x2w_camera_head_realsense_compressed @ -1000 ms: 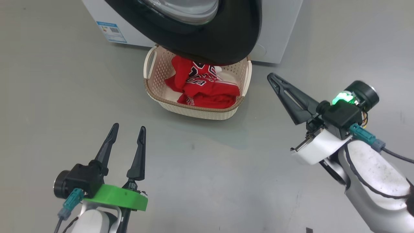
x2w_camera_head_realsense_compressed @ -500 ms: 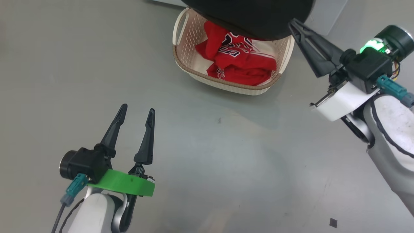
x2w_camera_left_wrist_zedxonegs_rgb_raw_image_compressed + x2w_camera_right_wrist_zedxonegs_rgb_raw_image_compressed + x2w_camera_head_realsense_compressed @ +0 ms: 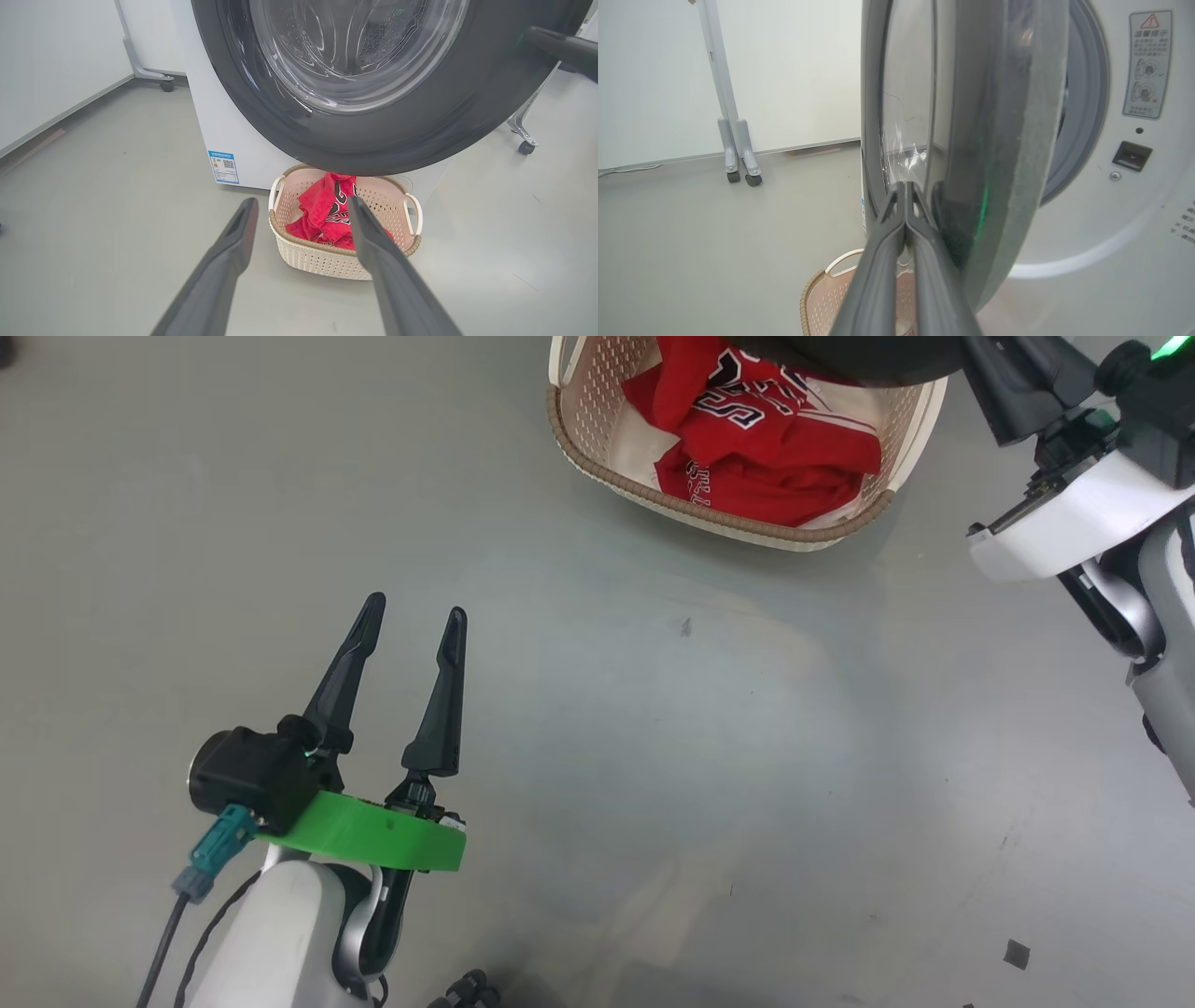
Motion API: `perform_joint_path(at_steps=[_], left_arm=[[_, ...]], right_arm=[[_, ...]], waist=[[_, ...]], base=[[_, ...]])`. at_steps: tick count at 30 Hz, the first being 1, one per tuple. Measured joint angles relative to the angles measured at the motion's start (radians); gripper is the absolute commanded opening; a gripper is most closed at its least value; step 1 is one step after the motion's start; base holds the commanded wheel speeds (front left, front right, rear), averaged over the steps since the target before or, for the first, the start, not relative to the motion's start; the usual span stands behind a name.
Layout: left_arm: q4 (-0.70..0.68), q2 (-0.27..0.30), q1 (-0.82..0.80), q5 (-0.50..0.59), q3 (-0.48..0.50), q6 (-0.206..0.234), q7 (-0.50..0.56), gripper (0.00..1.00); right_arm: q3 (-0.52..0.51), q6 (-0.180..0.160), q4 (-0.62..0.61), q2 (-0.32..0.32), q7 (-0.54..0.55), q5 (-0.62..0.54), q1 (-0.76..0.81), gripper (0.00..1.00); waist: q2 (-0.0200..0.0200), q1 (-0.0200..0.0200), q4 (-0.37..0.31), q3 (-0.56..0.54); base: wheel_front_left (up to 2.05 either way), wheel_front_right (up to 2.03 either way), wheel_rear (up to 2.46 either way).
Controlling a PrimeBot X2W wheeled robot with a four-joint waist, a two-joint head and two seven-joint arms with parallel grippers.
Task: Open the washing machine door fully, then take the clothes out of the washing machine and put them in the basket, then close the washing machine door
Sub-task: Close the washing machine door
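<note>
Clothes [image 3: 766, 457]: red jersey fabric lies bundled in the basket [image 3: 597, 392]; whether more lies inside the washing machine [image 3: 257, 163] is hidden.
Washing machine door [image 3: 420, 126]: ajar, standing out from the machine's white front, its black rim hanging over the basket.
Basket: on the floor [image 3: 653, 756] at the foot of the machine, beneath the door.
Left gripper [image 3: 415, 609]: fingers spread wide, holding nothing, over bare floor well apart from the basket.
Right gripper [image 3: 904, 186]: fingers pressed together, empty, tips at the door's edge; whether they touch it is unclear.
Done, as I judge: door opened, clothes moved across.
Left to do: swing the door shut until it latches.
</note>
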Motion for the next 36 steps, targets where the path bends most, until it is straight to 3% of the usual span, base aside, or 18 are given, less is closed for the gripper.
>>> perform_joint_path(at_steps=[36], left_arm=[[-0.024,-0.008,-0.100,-0.078,-0.116,0.044,0.000,1.00]], right_arm=[[-0.045,0.001,0.088,-0.145,0.036,0.059,-0.381,0.00]], waist=[[0.0000,0.0000,0.053,0.197]], base=[[0.00,0.00,0.00]])
